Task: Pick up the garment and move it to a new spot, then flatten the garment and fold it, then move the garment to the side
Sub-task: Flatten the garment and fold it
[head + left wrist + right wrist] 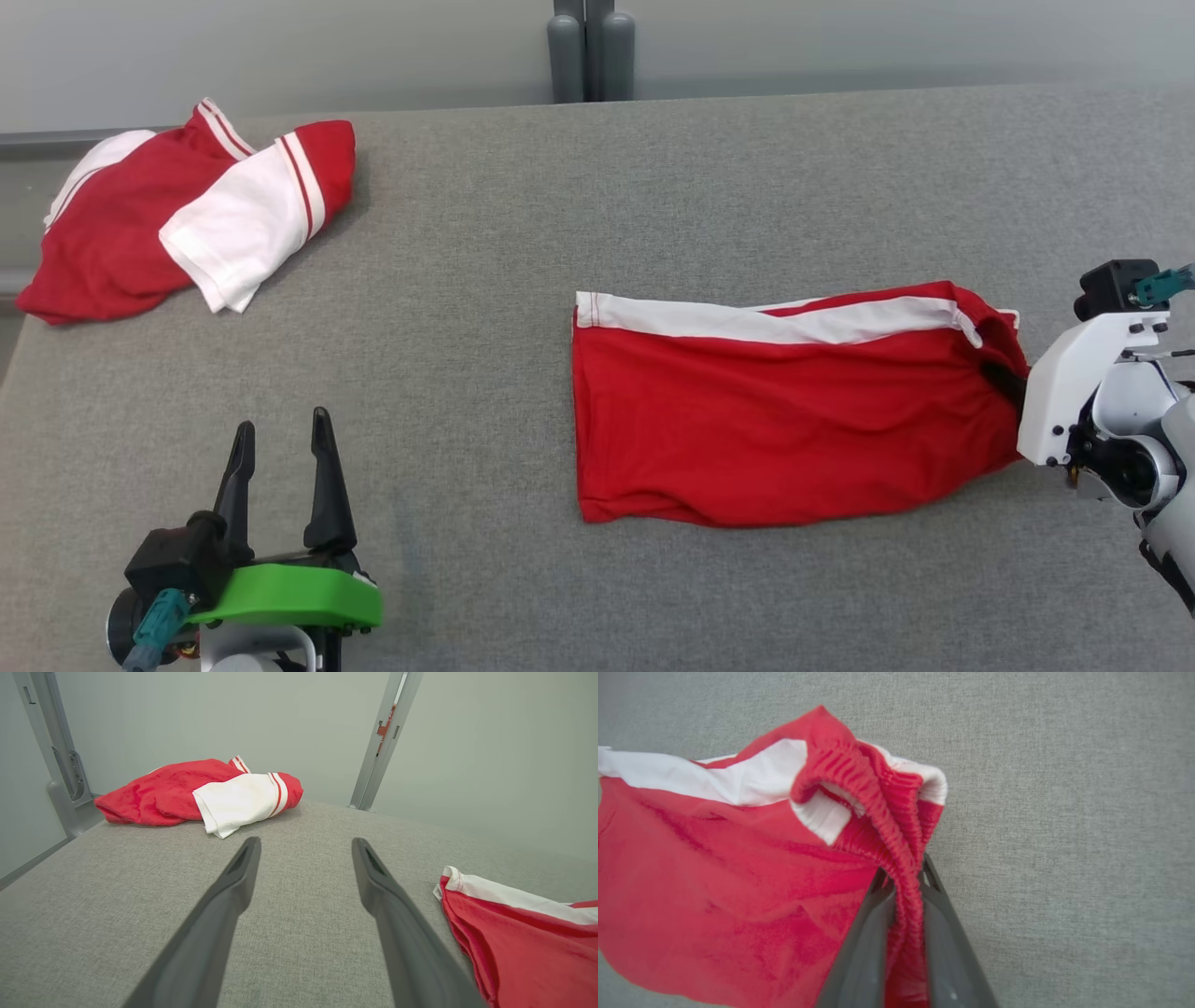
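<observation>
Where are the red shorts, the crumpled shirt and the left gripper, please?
red shorts [784,439]: head view, middle of the red panel.
crumpled shirt [243,219]: head view, on its white sleeve.
left gripper [283,420]: head view, midway between the tips of its open fingers.

Counter [485,392]: grey woven fabric cover, flat, running the full width of the head view.

Jersey [187,219]: red with white sleeve panels and red-and-white striped cuffs. It lies crumpled in a heap at the counter's far left corner, with one white sleeve folded across the top. Its left side reaches the counter's edge.

Wall [280,47]: plain pale grey-green, directly behind the counter.

Twin posts [591,51]: grey, rounded, upright, side by side behind the middle of the counter's far edge.

Frame upright [51,756]: grey metal, slotted, standing beside the jersey at the counter's left corner, as seen in the left wrist view.
</observation>
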`<state>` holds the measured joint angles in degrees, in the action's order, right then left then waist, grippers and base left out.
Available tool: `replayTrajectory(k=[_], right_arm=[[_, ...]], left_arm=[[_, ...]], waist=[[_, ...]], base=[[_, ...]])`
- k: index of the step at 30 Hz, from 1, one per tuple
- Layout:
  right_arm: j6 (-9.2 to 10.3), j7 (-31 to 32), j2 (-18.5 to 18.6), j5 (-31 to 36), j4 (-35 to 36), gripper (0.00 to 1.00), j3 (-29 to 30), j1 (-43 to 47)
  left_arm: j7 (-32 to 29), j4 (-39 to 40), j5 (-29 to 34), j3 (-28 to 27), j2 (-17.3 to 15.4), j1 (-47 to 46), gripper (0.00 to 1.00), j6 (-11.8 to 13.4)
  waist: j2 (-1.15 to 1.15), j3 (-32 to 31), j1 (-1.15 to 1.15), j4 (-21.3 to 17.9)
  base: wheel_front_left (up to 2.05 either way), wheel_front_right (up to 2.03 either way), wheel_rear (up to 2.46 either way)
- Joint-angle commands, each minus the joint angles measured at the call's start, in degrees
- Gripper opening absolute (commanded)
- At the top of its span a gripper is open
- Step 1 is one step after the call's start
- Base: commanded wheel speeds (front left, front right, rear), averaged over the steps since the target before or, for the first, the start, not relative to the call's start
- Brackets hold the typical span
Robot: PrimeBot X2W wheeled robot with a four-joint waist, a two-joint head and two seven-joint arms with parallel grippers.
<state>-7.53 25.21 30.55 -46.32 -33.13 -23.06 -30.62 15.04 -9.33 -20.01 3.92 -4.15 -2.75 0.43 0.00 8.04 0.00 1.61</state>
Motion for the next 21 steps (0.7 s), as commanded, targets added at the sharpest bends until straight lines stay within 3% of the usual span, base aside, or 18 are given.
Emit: replayTrajectory(k=[1, 13, 21], right_arm=[[0.08, 0.0, -0.6, -0.9, 0.7, 0.0, -0.1, 0.4], [0.03, 1.3, -8.8, -8.9, 8.8, 0.0, -4.0, -0.6], [0.03, 0.5, -14.5, -11.5, 8.5, 0.0, -6.3, -3.0]], left_arm=[[0.2, -0.2, 1.0, 0.0, 0.1, -1.0, 1.0, -0.4], [0.2, -0.9, 1.4, 0.1, 0.2, -1.9, 1.0, -0.8], [0.2, -1.3, 1.2, 0.5, 0.5, -2.7, 1.0, -1.3]], waist=[[0.0, 0.0, 0.0, -1.0], [0.0, 0.2, 0.0, -2.5], [0.0, 0.4, 0.0, -1.2]], base=[[0.0, 0.0, 0.0], [0.0, 0.0, 0.0], [0.0, 0.0, 0.0]])
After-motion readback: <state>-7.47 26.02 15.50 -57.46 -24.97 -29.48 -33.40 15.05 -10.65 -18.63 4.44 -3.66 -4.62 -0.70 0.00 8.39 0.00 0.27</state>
